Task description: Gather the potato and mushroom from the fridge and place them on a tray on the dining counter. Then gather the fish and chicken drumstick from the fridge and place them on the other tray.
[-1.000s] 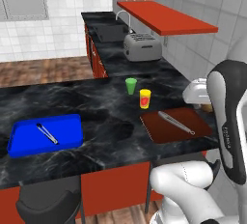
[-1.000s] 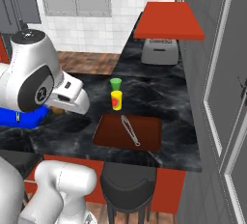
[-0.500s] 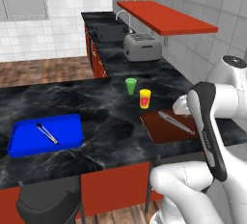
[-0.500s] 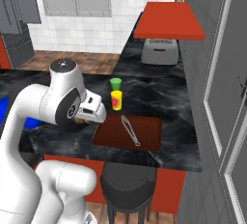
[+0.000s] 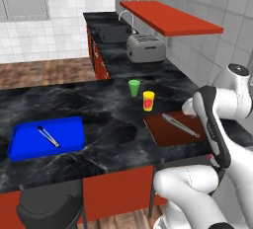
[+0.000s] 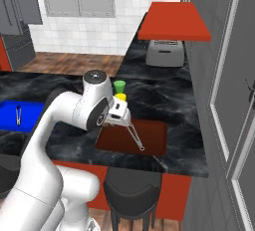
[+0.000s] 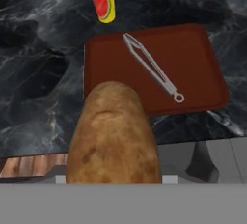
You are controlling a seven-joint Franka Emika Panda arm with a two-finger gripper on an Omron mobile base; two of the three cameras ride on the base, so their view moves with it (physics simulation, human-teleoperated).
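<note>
You have the potato (image 7: 113, 136) pinched in the gripper (image 6: 121, 116), its long axis pointing at the near edge of the brown tray (image 7: 198, 59) ahead on the tabletop (image 5: 99, 109).

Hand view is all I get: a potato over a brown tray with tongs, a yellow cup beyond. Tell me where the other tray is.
Observer: The blue tray lies on the same dining counter, well off to the arm's left of the brown tray.
Operator: Report what's in it.
Observer: One pair of metal tongs, no food.
Operator: Name anything else near the yellow cup.
Observer: A green cup stands just behind the yellow cup, not touching it.
</note>
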